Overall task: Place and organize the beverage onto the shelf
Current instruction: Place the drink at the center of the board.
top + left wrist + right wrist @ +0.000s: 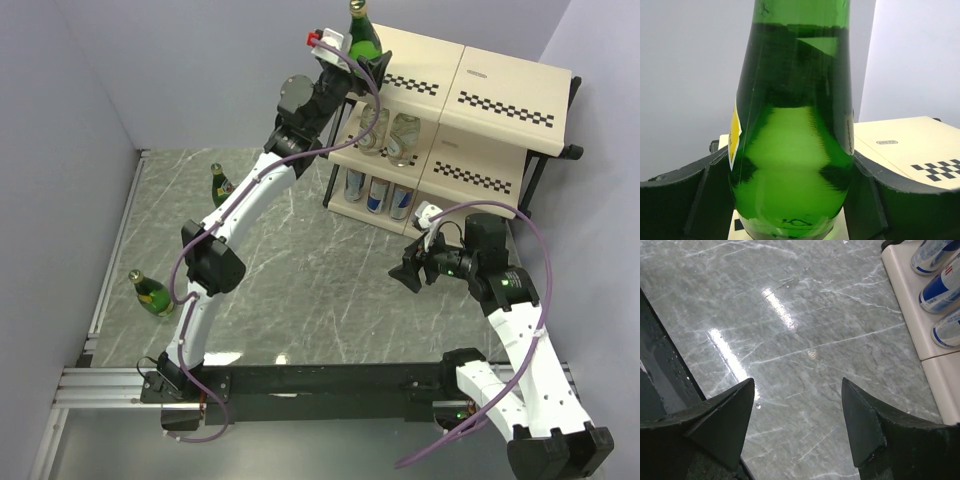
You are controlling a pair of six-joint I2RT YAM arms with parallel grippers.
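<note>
A: Where's the green bottle?
B: Up at the top of the shelf, at its left end. It's upright, w/ a yellow label on the side.
A: Who's got it?
B: The left hand. Its fingers press on both sides, low down by the fat part.
A: Is it sitting on the top board?
B: Can't tell. The bottom of it is right at the board, but the wrist view cuts it off there.
A: What else is on the shelf?
B: 2 clear bottles on the mid board, side by side. 3 cans on the btm board in a row, silver and blue. All on the left half.
A: Any drinks not on it?
B: Yep, a 2nd green bottle stands on the worktop, well apart from the shelf. A 3rd green bottle stands near the left edge, closer to the arm bases.
A: And the right hand?
B: It hangs over the grey worktop, just in front of the shelf, near the cans. Fingers wide apart. Only the shiny worktop shows between them.
</note>
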